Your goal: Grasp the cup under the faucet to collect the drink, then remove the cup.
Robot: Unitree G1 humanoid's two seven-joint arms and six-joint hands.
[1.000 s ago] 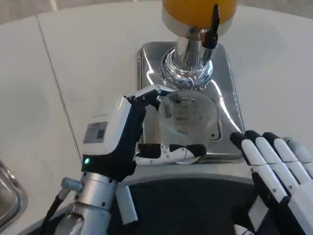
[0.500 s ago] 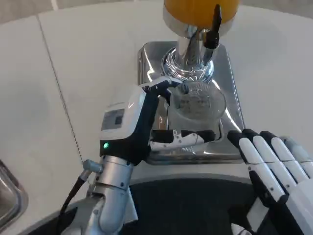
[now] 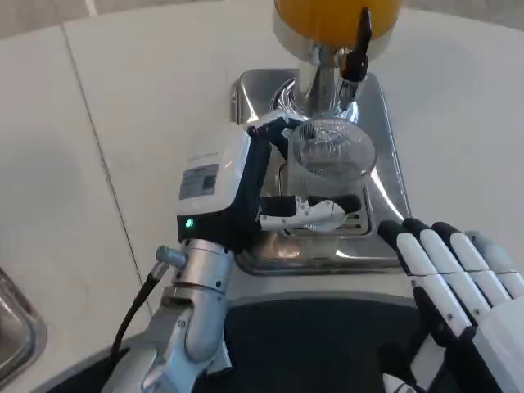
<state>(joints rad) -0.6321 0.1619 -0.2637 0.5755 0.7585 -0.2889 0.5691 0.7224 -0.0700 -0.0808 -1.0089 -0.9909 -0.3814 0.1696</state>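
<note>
Clear plastic, the empty tumbler-shaped cup is now held above the shiny steel drip tray just below the black-handled chrome faucet of the orange-filled dispenser, carried forward from nearer the tray's front edge a second ago. The left hand keeps its fingers clamped around it, so filling looks ready to begin. The right hand stays over the white desk, fingers straight, together and holding nothing.

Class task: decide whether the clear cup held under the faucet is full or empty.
Empty, as far as shows: the cup in the left hand is clear throughout, with no orange drink inside; the tray shows through it.
</note>
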